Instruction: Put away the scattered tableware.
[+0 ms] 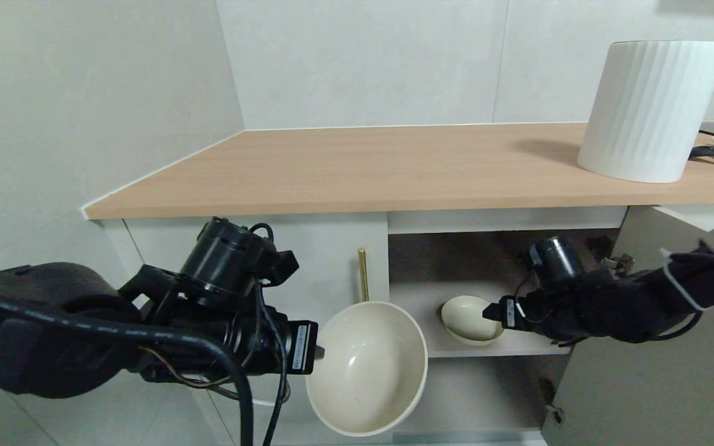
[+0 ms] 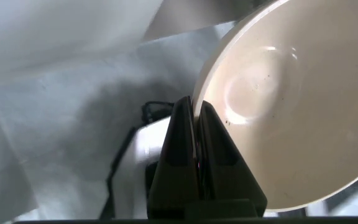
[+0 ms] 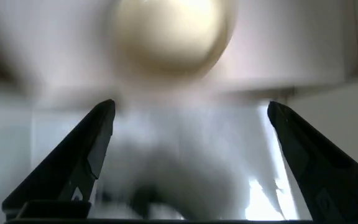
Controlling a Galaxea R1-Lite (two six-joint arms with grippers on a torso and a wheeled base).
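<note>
— How many bowls are you dealing with?
— You have two, both plain glossy cream. The larger bowl [image 1: 366,365] hangs tilted before the closed cabinet door [image 1: 332,260], its rim pinched tight in your left gripper [image 2: 196,112]. The smaller bowl [image 1: 471,319] sits on the open cabinet's shelf [image 1: 518,350], just beyond your right gripper [image 3: 190,107], whose fingers are spread wide and hold nothing
</note>
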